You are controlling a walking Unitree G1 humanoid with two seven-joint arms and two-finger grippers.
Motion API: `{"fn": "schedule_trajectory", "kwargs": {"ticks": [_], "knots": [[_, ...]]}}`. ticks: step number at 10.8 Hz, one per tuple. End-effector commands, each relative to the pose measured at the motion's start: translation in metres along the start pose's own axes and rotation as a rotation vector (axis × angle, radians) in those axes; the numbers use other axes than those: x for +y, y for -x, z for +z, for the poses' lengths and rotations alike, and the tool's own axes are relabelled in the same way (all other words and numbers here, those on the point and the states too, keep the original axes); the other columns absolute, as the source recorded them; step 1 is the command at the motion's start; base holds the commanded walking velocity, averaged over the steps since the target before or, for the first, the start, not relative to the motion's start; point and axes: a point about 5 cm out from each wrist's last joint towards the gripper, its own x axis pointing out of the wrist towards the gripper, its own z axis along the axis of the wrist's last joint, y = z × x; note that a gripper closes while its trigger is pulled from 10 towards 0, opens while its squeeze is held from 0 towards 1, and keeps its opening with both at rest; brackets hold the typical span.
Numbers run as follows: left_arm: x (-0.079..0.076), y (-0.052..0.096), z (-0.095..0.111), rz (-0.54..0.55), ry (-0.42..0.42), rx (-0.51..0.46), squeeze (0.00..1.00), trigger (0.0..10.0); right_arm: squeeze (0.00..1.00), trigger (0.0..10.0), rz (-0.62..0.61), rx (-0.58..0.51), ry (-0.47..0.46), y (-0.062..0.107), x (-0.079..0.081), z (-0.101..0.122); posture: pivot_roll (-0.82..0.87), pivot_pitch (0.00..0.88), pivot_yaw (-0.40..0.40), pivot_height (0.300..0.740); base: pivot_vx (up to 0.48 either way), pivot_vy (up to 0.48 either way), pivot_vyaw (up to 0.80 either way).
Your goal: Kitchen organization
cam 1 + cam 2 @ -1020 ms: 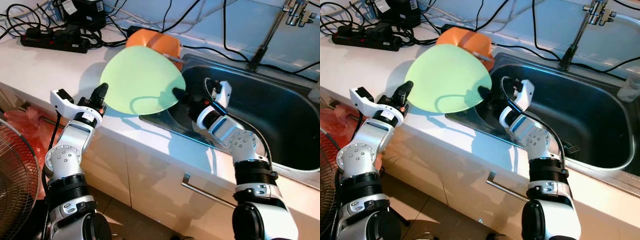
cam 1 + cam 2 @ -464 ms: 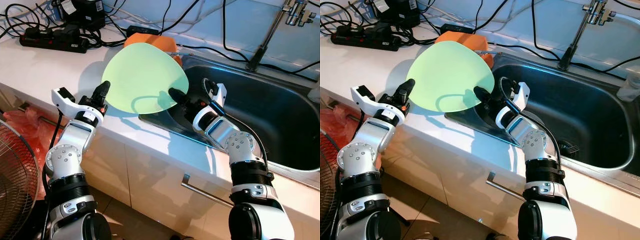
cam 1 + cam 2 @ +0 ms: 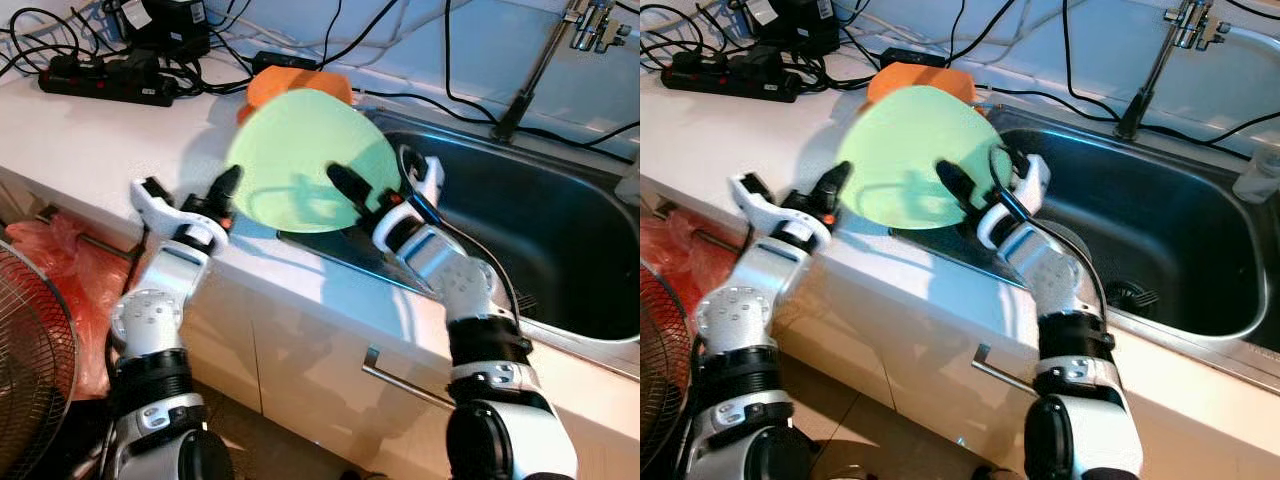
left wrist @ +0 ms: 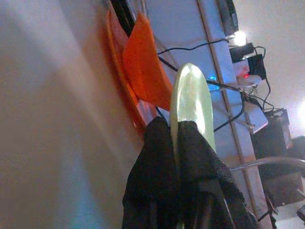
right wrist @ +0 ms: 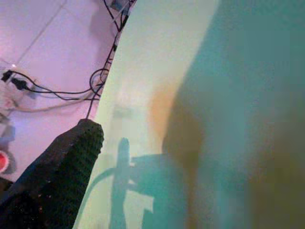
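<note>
A pale green plate [image 3: 295, 150] stands tilted on edge above the counter, at the sink's left rim. My left gripper [image 3: 228, 186] is shut on its left rim; in the left wrist view both black fingers [image 4: 157, 157] pinch the plate's edge [image 4: 190, 95]. My right gripper [image 3: 345, 186] is at the plate's right side, open. One black finger [image 5: 66, 176] lies across the plate's face [image 5: 200, 95], and the other is hidden behind the plate. Orange plates [image 3: 290, 82] lean just behind the green one.
A steel sink [image 3: 560, 250] with a faucet [image 3: 530, 80] fills the right. A black power strip [image 3: 105, 85] and cables lie at the counter's back left. Below are a cabinet handle [image 3: 400, 380], a wire fan [image 3: 30, 350] and a red bag [image 3: 60, 260].
The left gripper has carried the green plate to the right, towards the sink, and stood it more upright. The right gripper is still at the plate's right side.
</note>
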Motion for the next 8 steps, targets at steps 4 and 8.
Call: {"fn": "schedule_trajectory", "kwargs": {"ticks": [4,8], "knots": [[-0.0079,-0.0003,-0.0041,-0.056,0.006,0.029,0.0,0.0,0.0,0.0,0.085,-0.079,-0.014,0.001,0.0094,0.0102,0.03,0.039,-0.053,0.74,0.0,0.0,0.0],[-0.0081,-0.0013,-0.0051,-0.053,-0.005,0.046,0.0,0.0,0.0,0.0,0.103,-0.097,-0.002,0.001,0.0123,0.0127,0.03,0.036,-0.05,0.74,0.0,0.0,0.0]]}}
